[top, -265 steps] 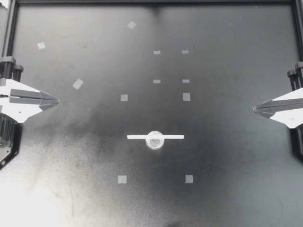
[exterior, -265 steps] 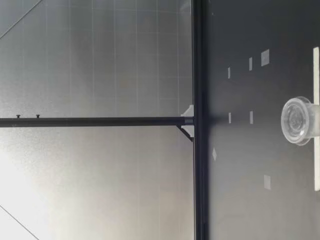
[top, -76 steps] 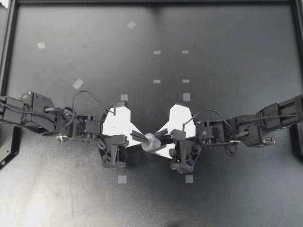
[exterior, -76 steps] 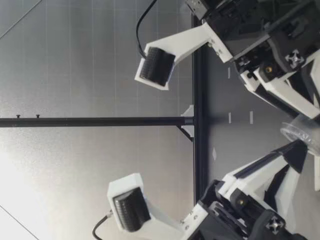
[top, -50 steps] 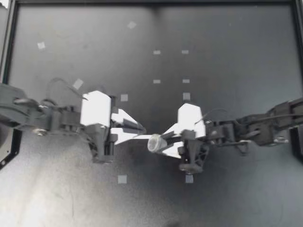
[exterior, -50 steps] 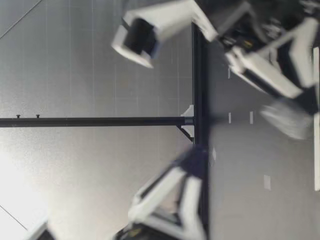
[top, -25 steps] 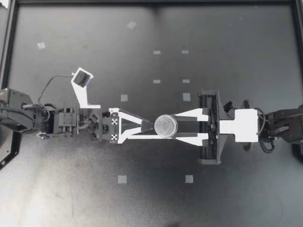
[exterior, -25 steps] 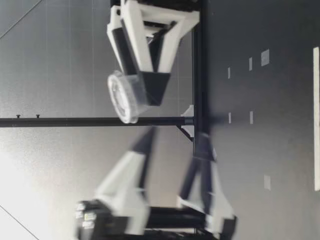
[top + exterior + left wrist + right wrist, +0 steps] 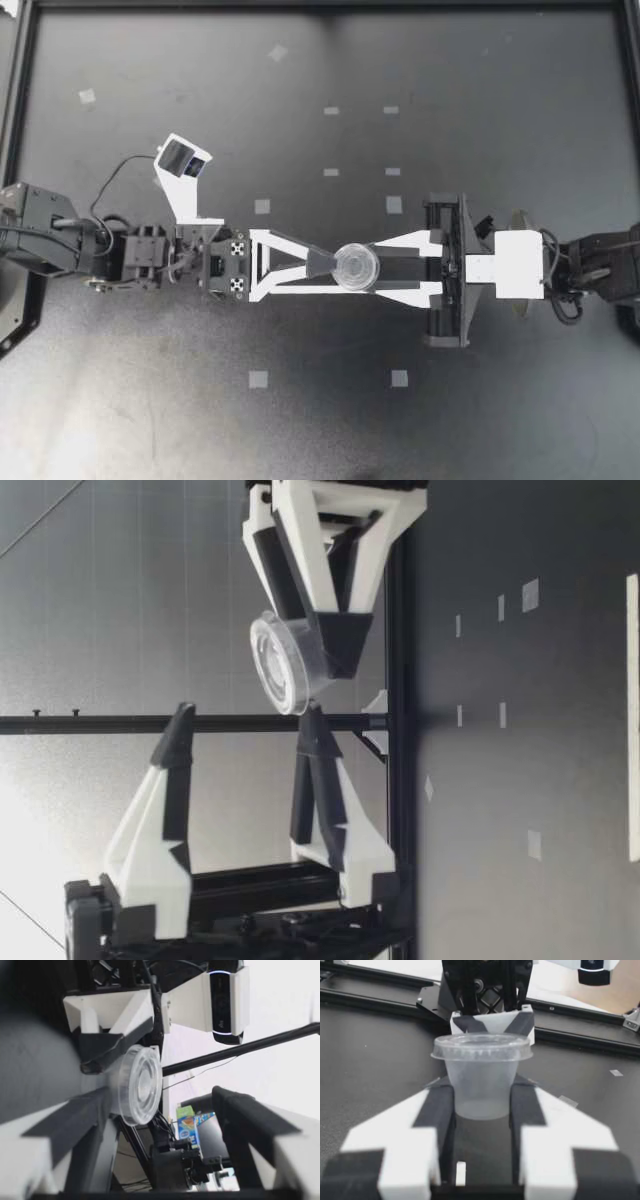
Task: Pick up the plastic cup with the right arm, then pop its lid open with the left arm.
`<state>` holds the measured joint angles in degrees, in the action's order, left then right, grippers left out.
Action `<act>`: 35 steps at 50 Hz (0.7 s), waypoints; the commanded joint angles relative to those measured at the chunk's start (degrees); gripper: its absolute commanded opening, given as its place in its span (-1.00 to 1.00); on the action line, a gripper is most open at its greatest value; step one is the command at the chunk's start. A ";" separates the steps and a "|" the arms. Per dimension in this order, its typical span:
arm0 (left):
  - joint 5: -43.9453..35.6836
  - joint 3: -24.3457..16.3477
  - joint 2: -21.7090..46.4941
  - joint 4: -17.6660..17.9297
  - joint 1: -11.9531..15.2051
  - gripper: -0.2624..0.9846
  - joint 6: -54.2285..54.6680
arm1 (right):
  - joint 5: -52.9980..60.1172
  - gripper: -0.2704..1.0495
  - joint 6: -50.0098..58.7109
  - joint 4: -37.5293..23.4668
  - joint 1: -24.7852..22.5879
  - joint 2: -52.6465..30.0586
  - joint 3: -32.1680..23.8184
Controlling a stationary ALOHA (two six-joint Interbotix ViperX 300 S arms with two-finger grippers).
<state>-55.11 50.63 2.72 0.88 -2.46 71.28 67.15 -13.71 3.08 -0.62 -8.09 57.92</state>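
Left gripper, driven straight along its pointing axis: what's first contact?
Most likely the clear lidded cup held by the right gripper, directly ahead of the left gripper, whose jaws stand open. The gap looks small, but depth is unclear.

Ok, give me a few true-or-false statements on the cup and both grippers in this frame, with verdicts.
1. The right gripper is shut on the cup. True.
2. The cup is set down. False: it is held in the air above the table.
3. The left gripper is open. True.
4. The cup is uncovered. False: a clear lid is on it.
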 commanded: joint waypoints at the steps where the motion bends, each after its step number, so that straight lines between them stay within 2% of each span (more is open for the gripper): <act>1: -0.53 -0.97 -0.62 -0.18 -0.26 0.57 -0.18 | 0.26 -0.28 0.09 0.00 -0.09 0.35 -0.88; 17: -0.53 -0.79 -2.99 -1.14 -0.26 0.57 -1.67 | -5.45 -0.28 4.48 0.00 -0.09 -2.99 -2.37; 35: -1.14 -0.44 -3.96 -1.14 -0.18 0.57 -3.96 | -7.82 -0.28 7.47 -0.09 -0.18 -3.16 -1.32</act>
<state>-54.93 51.33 1.93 -0.09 -2.64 68.12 60.73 -7.12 2.81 -0.62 -11.60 56.16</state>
